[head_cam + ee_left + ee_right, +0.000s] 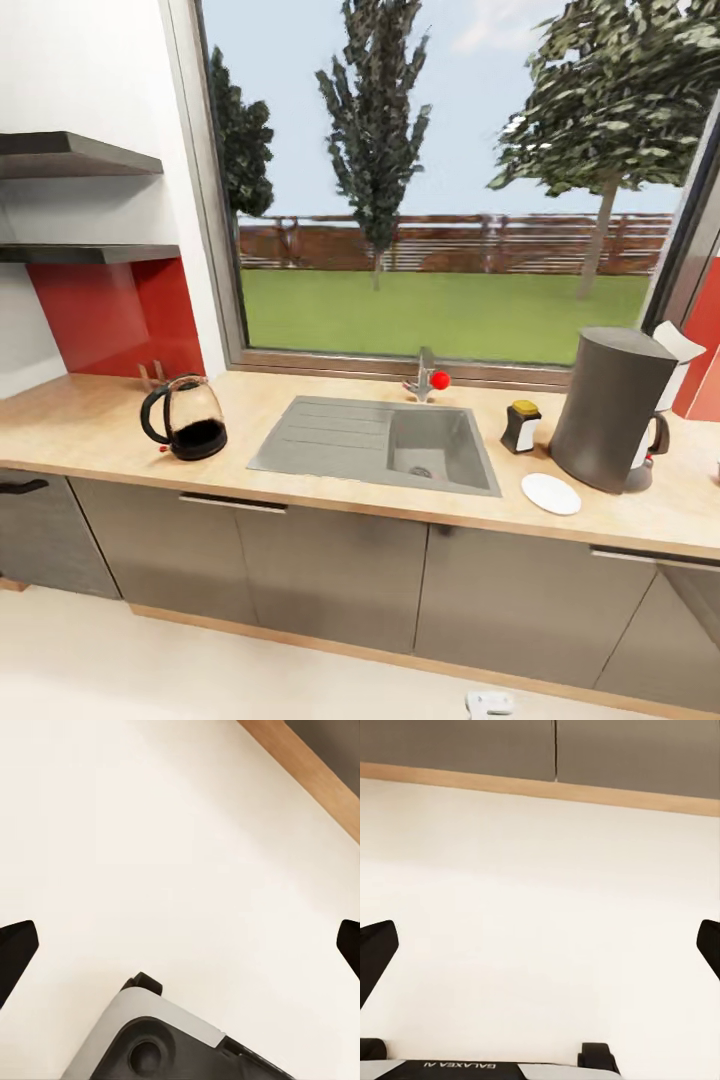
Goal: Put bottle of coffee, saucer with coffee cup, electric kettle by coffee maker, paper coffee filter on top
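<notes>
On the wooden countertop [90, 425] the tall grey coffee maker [612, 405] stands at the right. A white saucer [551, 493] lies in front of it. A small bottle with a yellow lid [520, 426] stands just to its left. Something white, perhaps paper [680, 345], pokes up behind the coffee maker. The glass electric kettle [186, 417] sits just left of the sink. My left gripper [180, 945] and right gripper [540, 945] both hang open over the pale floor, holding nothing.
A grey sink [385, 443] with a red-knobbed faucet [427, 377] splits the counter. Two dark wall shelves [85, 157] are at the left. Grey cabinets [330, 570] run beneath the counter. My base [150, 1042] shows on the floor.
</notes>
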### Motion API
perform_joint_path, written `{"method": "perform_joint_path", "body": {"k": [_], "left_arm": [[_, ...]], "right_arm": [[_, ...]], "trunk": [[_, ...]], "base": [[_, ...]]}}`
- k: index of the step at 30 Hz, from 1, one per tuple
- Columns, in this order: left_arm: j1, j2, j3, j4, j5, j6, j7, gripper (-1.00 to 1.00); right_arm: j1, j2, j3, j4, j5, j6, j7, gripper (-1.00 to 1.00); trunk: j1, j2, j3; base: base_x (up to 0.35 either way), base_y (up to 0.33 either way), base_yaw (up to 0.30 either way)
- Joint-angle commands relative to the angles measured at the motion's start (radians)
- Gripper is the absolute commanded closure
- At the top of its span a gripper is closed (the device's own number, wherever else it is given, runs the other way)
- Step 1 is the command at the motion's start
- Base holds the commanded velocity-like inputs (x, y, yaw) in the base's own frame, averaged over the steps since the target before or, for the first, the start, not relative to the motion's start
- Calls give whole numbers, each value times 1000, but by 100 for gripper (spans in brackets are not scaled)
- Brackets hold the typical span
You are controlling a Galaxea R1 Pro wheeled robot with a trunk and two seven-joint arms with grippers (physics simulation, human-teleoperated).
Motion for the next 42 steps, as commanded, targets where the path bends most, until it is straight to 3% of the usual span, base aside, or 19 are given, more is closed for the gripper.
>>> {"method": "perform_joint_path", "body": {"k": [1,42], "left_arm": [[-1,0,-9,1,10,-3,-4,-100],[-1,-2,-12,0,7,-1,-15,-100]], "right_arm": [[-1,0,8,2,-8,-4,-3,-100],[-1,6,9,1,-9,-2,1,-100]], "trunk": [[1,-2,-2],[1,-2,-2]], "base": [[75,333,0],[97,336,0]]}}
